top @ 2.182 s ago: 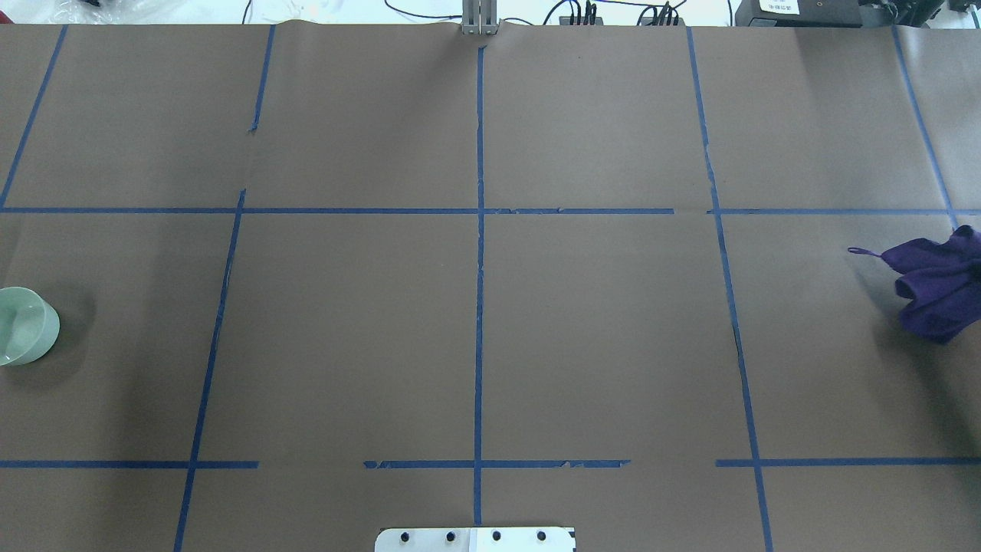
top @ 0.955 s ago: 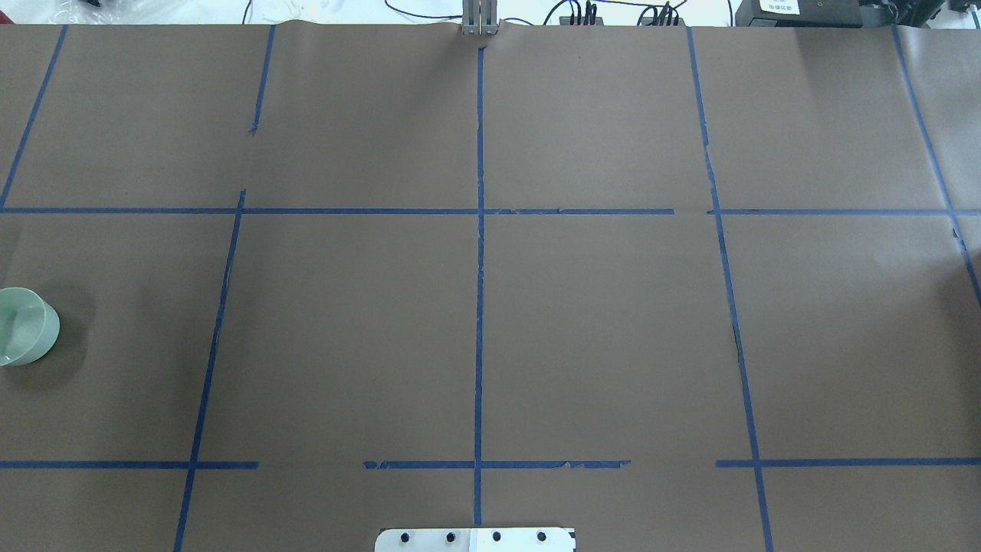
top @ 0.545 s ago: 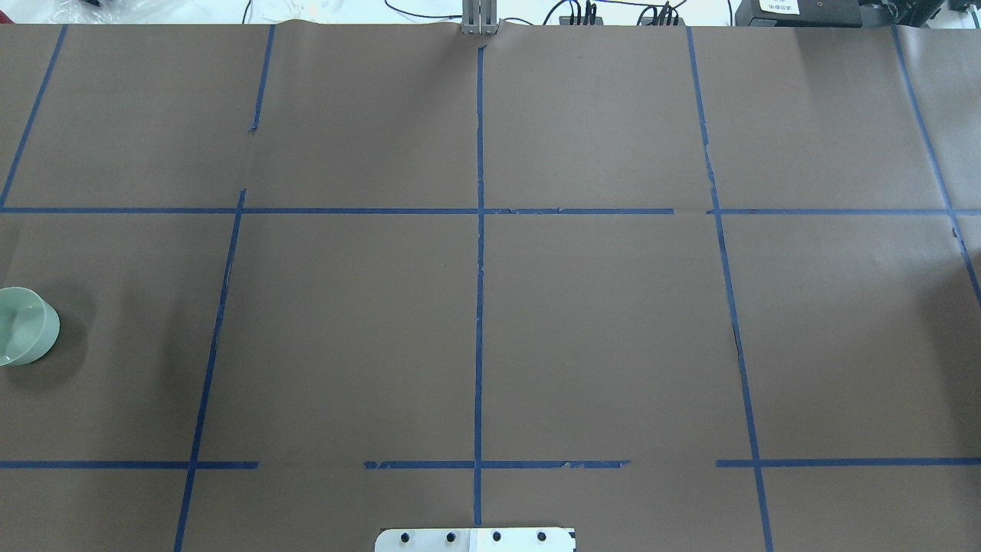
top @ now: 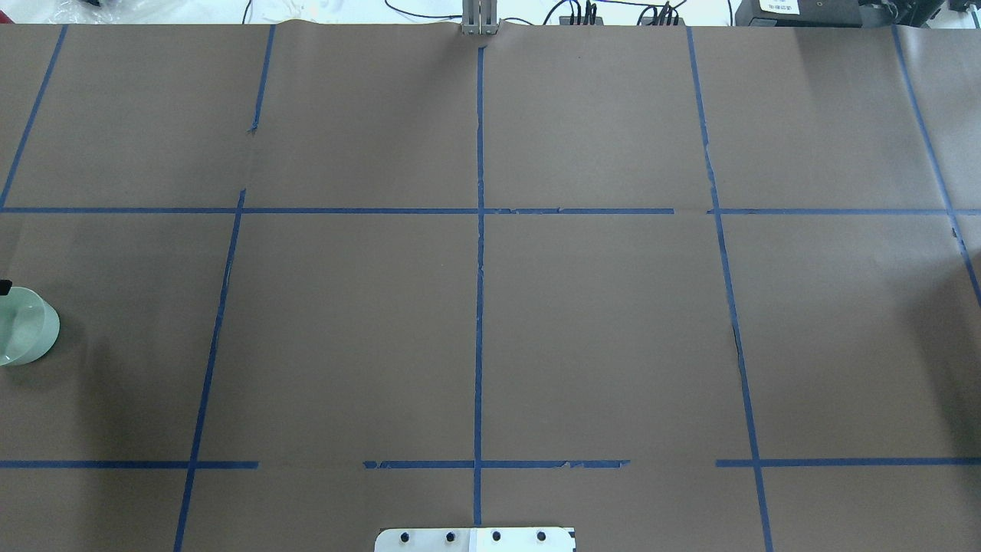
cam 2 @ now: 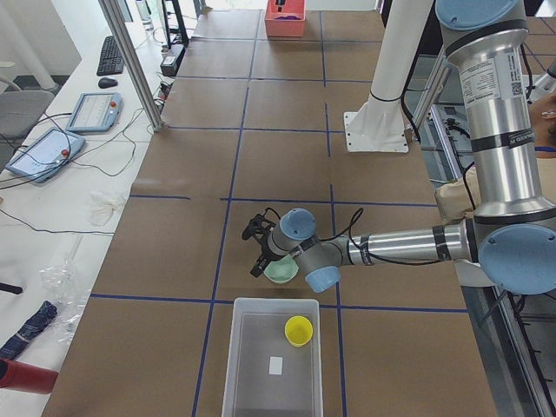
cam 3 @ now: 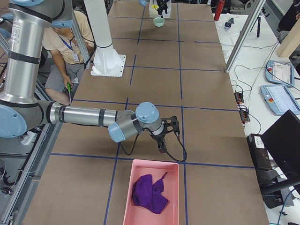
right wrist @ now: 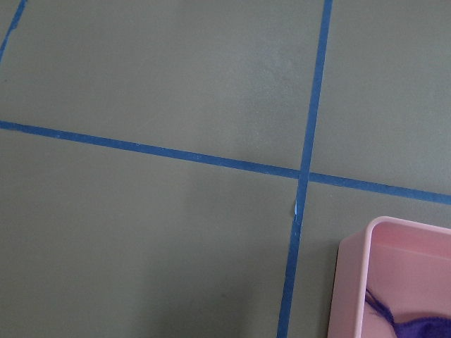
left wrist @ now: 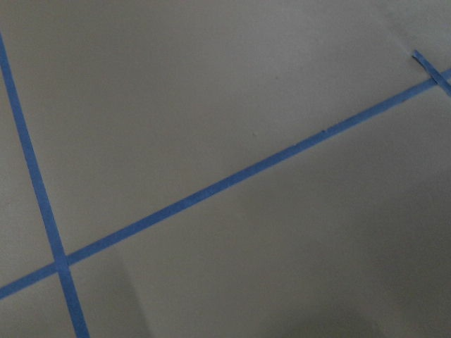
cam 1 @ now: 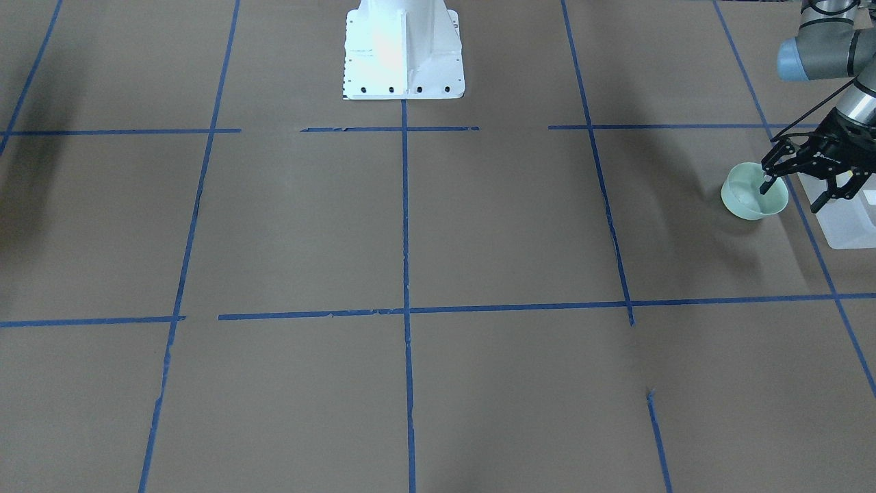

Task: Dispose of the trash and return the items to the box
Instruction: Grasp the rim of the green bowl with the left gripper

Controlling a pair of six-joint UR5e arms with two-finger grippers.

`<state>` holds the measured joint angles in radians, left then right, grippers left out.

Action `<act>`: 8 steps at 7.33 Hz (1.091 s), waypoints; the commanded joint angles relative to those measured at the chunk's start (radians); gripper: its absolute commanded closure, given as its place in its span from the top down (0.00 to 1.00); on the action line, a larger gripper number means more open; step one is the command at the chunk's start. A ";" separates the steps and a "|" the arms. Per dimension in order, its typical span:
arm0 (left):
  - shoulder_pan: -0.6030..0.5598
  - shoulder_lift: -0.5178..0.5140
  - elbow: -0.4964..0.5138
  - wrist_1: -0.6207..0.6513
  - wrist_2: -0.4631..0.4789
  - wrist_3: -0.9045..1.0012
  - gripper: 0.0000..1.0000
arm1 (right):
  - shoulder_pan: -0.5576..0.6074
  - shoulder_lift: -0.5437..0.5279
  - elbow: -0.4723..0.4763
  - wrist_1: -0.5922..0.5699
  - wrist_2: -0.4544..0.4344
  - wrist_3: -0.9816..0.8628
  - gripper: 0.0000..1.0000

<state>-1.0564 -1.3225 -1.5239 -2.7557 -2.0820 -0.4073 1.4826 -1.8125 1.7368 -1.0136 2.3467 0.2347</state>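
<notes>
The left fingers are spread apart and grip nothing. One tip dips inside the pale mint-green round bowl and the other hangs outside its rim on the side toward the translucent frosted-white rectangular plastic bin, so the bowl's wall stands between them. The bowl sits on the tabletop just beside the bin, in which a small yellow tapered plastic cup stands. The right fingers hover near a pink plastic tray holding a purple cloth; whether they are spread or clenched I cannot tell. Brown paper with a blue tape grid covers the tabletop. A white metal robot base stands at its edge, with a seated person behind it.
</notes>
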 commanded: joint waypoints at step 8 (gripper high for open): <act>0.018 0.012 0.030 -0.084 0.004 -0.008 0.00 | -0.001 -0.033 -0.005 0.055 -0.015 -0.005 1.00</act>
<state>-1.0338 -1.3121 -1.4640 -2.8430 -2.0686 -0.4171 1.4818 -1.8454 1.7322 -0.9601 2.3317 0.2301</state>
